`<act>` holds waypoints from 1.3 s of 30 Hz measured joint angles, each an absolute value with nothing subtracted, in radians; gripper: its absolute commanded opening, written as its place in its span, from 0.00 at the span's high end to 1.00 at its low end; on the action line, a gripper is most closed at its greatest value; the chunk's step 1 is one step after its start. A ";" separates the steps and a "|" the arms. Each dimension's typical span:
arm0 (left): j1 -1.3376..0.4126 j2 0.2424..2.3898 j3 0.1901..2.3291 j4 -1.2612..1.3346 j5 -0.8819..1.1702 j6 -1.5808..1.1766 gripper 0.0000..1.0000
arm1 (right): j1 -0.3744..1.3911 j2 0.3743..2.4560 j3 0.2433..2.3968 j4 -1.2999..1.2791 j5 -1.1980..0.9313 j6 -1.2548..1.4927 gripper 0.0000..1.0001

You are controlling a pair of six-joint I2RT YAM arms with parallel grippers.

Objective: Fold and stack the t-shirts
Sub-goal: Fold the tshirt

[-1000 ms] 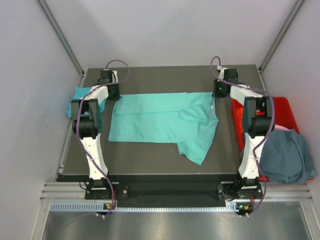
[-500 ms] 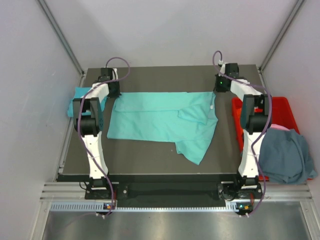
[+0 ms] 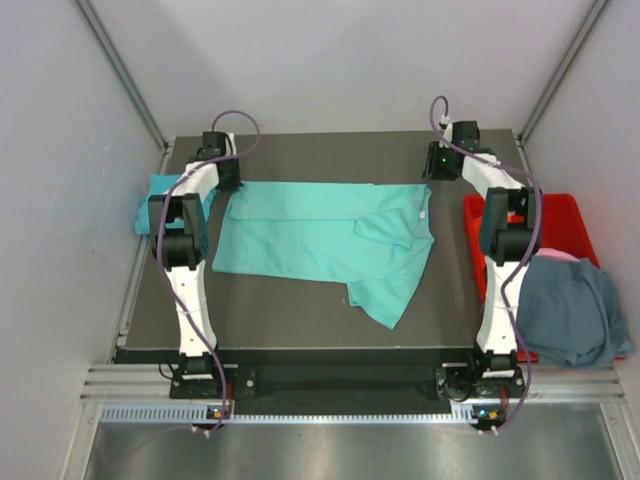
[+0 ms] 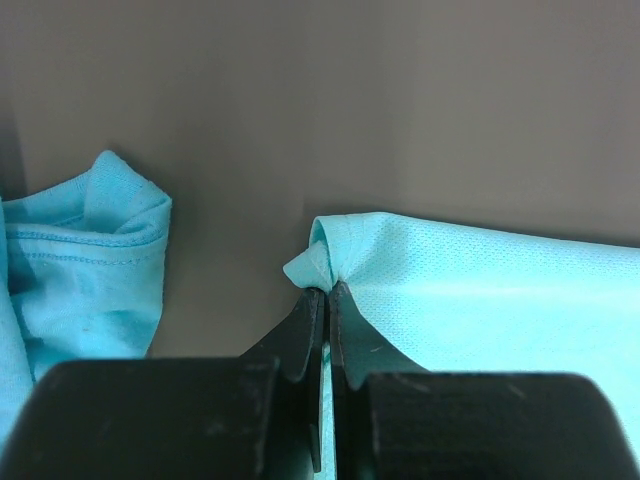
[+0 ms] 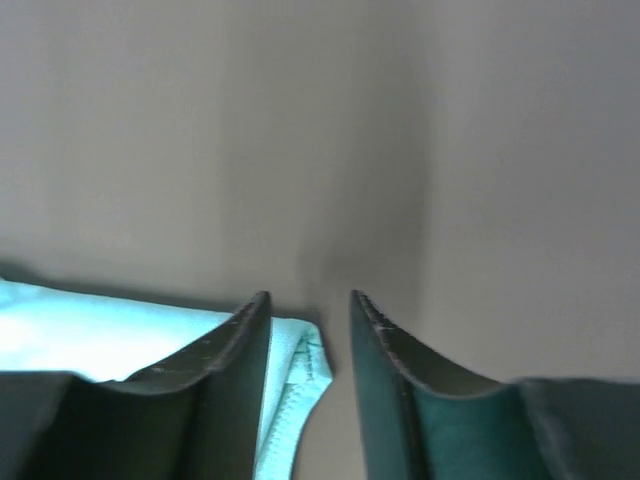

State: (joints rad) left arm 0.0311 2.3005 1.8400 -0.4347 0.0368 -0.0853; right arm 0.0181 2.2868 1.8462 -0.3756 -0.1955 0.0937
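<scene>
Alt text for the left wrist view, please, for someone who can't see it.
The left gripper is shut on a bunched corner of the mint-teal t-shirt, which spreads away to the right on the dark table. A cyan-blue t-shirt lies apart at the left edge.

A mint shirt [image 3: 310, 235] spreads across the middle of the desk [image 3: 290, 325], one flap reaching toward the near edge. Bare desk runs along the near edge and in a narrow strip along the far edge. The left arm [image 3: 185, 270] and right arm [image 3: 503, 270] stand over the side edges. A cyan shirt [image 3: 155, 193] heaps at the left edge; a crate [image 3: 575, 213] sits beyond the right edge.
</scene>
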 measured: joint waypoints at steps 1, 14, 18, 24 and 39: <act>0.031 2.300 1.840 -0.435 0.037 -0.086 1.00 | 0.018 2.287 1.845 -0.377 -0.201 0.097 0.59; 0.031 2.300 1.838 -0.434 0.040 -0.093 1.00 | 0.018 2.287 1.811 -0.418 -0.263 0.117 0.82; 0.031 2.300 1.838 -0.433 0.040 -0.096 1.00 | 0.018 2.289 1.814 -0.422 -0.274 0.126 0.98; 0.031 2.300 1.836 -0.431 0.040 -0.098 1.00 | 0.018 2.308 1.827 -0.426 -0.277 0.128 1.00; 0.017 2.330 1.884 -0.435 0.028 -0.103 1.00 | -0.002 2.442 2.053 -0.469 -0.273 0.132 1.00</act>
State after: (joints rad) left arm 0.0174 2.3299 1.8835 -0.4351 0.0280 -0.1032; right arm -0.0021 2.4420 2.0529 -0.4694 -0.2726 0.1322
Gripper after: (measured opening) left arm 0.028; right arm 0.009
